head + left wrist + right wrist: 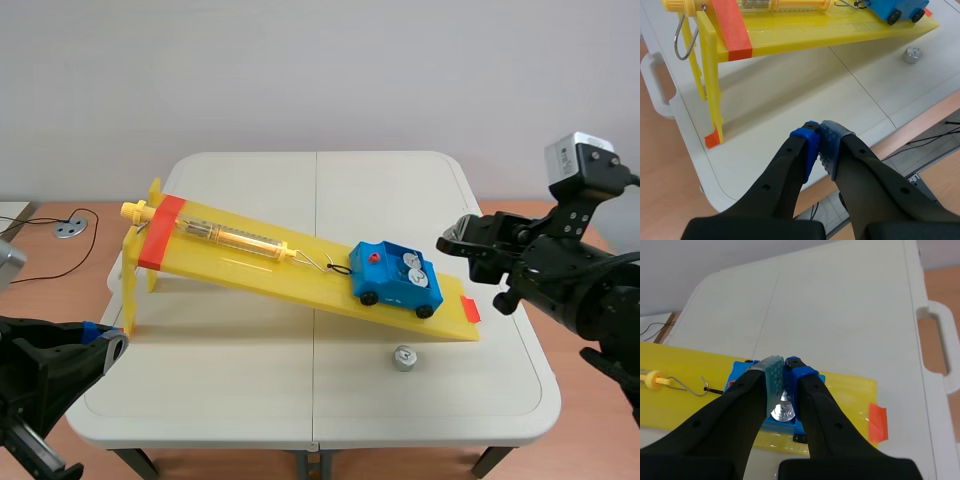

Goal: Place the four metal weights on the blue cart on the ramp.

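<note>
While jaws clamp nothing, right arm hovers.

The blue cart sits wheels-down on the low end of the yellow ramp, to the left of the right gripper. Two round silver weights lie flat in its bed, side by side. A third weight stands on the table beside the ramp, well ahead of the left gripper.

The yellow ramp crosses the table slantwise, with open passage beneath its raised end. One loose metal weight obstructs the bare tabletop before the low end.
</note>
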Available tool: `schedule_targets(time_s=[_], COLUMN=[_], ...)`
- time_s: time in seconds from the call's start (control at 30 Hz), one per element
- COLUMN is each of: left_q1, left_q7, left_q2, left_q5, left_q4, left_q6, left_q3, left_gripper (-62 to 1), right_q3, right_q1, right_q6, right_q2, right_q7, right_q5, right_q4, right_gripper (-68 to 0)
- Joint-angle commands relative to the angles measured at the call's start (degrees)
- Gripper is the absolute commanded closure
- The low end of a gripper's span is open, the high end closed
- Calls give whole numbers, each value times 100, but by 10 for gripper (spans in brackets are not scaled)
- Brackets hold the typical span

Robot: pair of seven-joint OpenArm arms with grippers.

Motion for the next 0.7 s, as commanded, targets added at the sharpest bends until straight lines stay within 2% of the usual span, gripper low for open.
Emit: schedule_targets(time_s=[0.0,0.23,0.67], left_q1=[-114,-114,-114], left_q7=[-551,-551,-549], left_q2=[-2,-2,-2], left_q5=[-444,-444,-442], left_q4=[409,409,409], left_q6=[-208,-208,-208], left_q3=[-96,-96,-96], left_gripper=[-27,-27,-27], right_q3=[-188,-264,-393], right_q1=[579,988,1508], right_q6=[116,177,179], right_q2=[107,-173,-444], right_q7=[734,750,754], right_q5=[391,398,413], right_q4=[341,-120,-898], right_gripper=[-6,-6,-6])
